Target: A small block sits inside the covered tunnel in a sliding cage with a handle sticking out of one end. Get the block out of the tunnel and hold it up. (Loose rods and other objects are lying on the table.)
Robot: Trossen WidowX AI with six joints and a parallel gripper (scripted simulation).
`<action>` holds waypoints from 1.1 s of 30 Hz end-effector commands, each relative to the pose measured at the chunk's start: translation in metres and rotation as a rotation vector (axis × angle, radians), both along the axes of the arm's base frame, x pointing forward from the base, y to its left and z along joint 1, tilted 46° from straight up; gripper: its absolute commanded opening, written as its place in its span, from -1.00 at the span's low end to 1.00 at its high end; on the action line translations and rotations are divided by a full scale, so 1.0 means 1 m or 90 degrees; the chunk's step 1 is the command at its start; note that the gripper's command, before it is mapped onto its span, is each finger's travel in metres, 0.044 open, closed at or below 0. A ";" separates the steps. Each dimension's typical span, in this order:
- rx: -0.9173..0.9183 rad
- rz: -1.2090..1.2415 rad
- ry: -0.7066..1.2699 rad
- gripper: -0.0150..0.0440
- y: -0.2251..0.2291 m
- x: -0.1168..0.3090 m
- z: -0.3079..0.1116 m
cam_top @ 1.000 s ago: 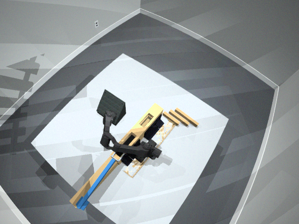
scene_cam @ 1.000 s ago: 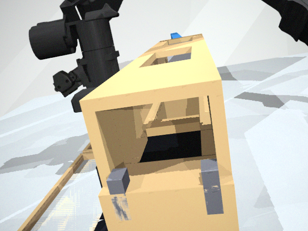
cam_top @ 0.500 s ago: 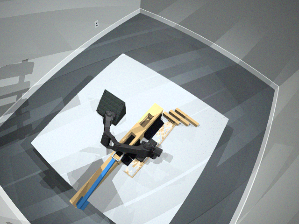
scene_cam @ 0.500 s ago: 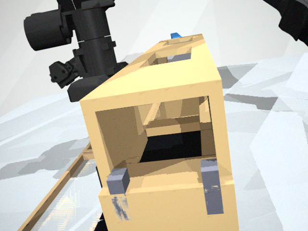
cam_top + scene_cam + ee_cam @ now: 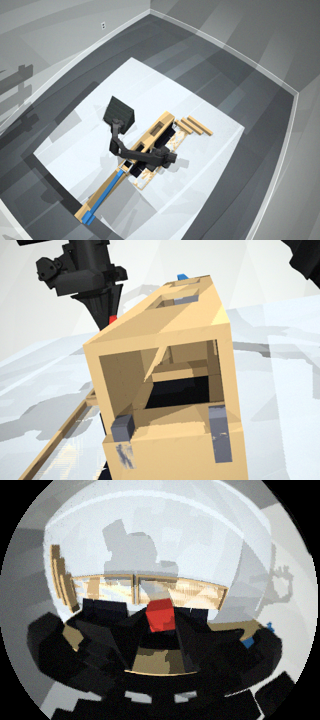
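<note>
Block (image 5: 112, 319) (image 5: 160, 615), red, right between the fingertips of the claw (image 5: 151, 166) (image 5: 104, 326) (image 5: 160, 611). Claw narrowed down and holding the block, not wide. Roughly cube-shaped in the wrist view, so no clear long axis to match; fingers on two opposite sides, squeezing roughly along the length of the tunnel. Only one arm, so no choice of nearer hand. Block out of the tunnel already, off its long side. Hidden under the arm from the top; bottom face out of sight, so lift height impossible to tell.

Close beside the claw, long wooden tunnel (image 5: 161, 124) (image 5: 165, 323) (image 5: 160, 661), its side wall the main thing to clear. On the claw's other side from the tunnel, shallow tray (image 5: 141, 189) (image 5: 55, 438) (image 5: 132, 590), wood-rimmed. Best next move, probably: straight up, no sideways drift toward the tunnel, grip kept firm.

Farther from the claw, loose sticks (image 5: 192, 126) (image 5: 61, 577), past one end of the tray. Off the opposite way, blue handle (image 5: 105, 192) (image 5: 182, 276) (image 5: 247, 642); likely no more use for either.
</note>
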State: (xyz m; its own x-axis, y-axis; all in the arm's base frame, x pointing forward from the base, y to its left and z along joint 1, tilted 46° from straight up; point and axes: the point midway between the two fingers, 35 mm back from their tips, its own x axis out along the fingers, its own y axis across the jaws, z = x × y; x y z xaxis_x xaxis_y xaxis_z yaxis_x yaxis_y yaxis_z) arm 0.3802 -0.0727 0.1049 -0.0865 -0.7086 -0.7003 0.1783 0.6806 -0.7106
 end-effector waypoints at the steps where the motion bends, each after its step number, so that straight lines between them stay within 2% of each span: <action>1: 0.002 0.000 -0.002 -0.49 0.012 0.000 0.011; 7: -0.001 0.000 -0.001 -0.49 0.030 -0.002 0.030; 10: -0.007 0.019 -0.014 -0.49 0.029 0.000 0.026; 21: -0.077 0.232 -0.219 -0.49 0.076 0.007 0.026; 33: -0.079 0.235 -0.222 -0.49 0.078 -0.006 0.024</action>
State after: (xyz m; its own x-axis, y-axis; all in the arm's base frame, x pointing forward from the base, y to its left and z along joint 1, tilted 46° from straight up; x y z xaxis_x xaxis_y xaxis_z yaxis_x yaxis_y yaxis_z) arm 0.3745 0.0054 0.1261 0.4015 -0.7257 -0.5586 0.1712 0.6587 -0.7327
